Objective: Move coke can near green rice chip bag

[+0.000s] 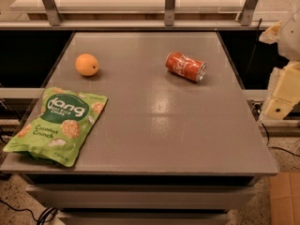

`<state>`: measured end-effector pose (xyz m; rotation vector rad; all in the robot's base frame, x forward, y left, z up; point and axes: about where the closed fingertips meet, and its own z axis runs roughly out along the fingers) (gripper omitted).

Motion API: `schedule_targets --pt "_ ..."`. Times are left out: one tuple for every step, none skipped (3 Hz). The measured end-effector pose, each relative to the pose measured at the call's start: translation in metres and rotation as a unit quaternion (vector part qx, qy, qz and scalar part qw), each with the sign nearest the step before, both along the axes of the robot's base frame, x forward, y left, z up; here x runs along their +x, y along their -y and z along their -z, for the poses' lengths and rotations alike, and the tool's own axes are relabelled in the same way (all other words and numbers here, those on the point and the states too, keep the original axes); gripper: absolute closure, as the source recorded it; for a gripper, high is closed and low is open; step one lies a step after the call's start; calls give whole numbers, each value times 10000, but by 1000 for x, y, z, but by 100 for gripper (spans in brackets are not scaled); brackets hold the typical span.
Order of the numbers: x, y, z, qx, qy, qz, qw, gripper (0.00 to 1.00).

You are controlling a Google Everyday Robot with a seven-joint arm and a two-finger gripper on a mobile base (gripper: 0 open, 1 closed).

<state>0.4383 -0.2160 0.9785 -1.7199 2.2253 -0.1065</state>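
The coke can (185, 66) lies on its side on the grey table (159, 125), at the back right, with its silver end pointing right and toward the front. The green rice chip bag (58, 124) lies flat at the table's front left corner, its lower edge reaching the table's front edge. My gripper (281, 96), cream coloured, hangs off the table's right side, well to the right of the can and apart from it. It holds nothing that I can see.
An orange (87, 64) sits at the back left, behind the bag. A metal rail with posts (170, 6) runs behind the table. A cardboard box (286, 198) stands on the floor at the front right.
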Motion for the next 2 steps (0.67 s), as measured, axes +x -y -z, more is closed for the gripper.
schedule_targets --pt "0 0 0 -1 10 3 10000 0" --pt "10 -7 0 13 2 -61 10000 0"
